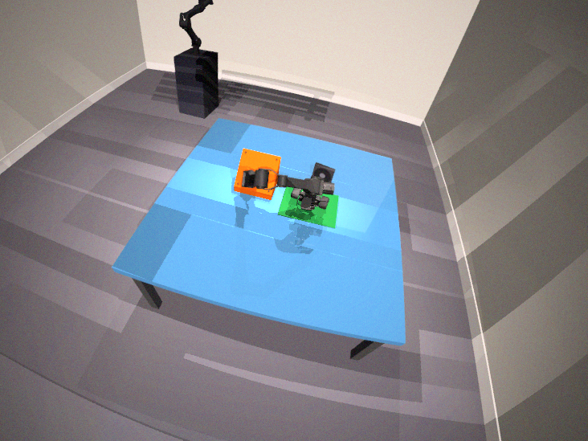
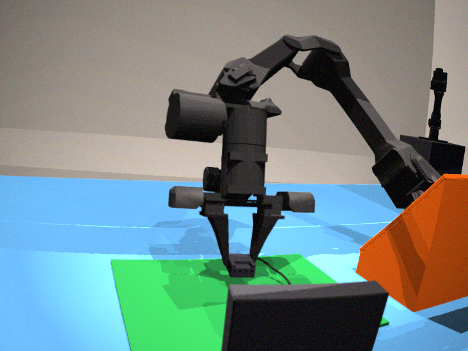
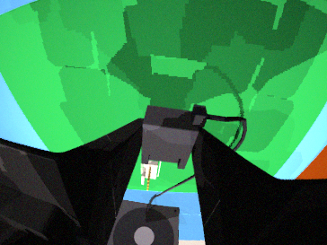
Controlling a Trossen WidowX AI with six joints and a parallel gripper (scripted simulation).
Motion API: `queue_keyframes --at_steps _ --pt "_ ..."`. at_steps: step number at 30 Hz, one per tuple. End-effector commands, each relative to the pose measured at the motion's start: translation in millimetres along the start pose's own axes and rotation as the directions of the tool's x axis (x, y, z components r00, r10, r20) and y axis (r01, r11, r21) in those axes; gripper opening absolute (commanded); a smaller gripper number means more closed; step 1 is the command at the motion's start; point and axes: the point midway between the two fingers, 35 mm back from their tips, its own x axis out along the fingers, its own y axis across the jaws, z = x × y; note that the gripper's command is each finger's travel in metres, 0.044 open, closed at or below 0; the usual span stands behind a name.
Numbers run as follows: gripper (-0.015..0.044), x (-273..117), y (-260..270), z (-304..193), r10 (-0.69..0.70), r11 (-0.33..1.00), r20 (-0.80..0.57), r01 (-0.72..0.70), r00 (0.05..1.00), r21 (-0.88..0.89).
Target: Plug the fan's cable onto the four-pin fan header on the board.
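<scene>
My gripper [image 2: 241, 261] [image 3: 170, 126] is shut on the dark fan plug [image 2: 242, 269] [image 3: 169, 144], one finger on each side. The plug hangs a little above the green board [image 1: 331, 206] [image 2: 136, 288] [image 3: 27, 73]. The black cable [image 2: 276, 271] [image 3: 244, 133] leaves one side of the plug and loops to the fan [image 1: 322, 172] [image 2: 304, 316] [image 3: 144, 235]. The white fan header [image 3: 150, 169] shows just beyond the plug's lower edge in the wrist view, partly hidden by it. The plug and header are apart. In the top view the arm hides the plug and header.
The arm's base stands on an orange block [image 1: 259, 161] [image 2: 440, 245] at one side of the board. The upright fan stands beside the board. All are on the blue table [image 1: 269, 274]. Another arm stands on a dark pedestal [image 1: 189, 85] [image 2: 447, 154] behind the table.
</scene>
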Motion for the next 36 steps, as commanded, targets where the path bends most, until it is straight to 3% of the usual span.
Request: queue_keyframes --at_steps 1,20,36 --pt "0.0 -13.2 1.2 -3.2 0.003 1.0 -0.003 -0.003 1.0 0.005" --pt "0.0 -62.4 -2.0 -14.5 0.001 1.0 0.002 -0.001 1.0 -0.004" --pt "0.0 -61.2 -3.0 -18.0 -0.007 0.865 0.055 0.034 0.998 -0.501"
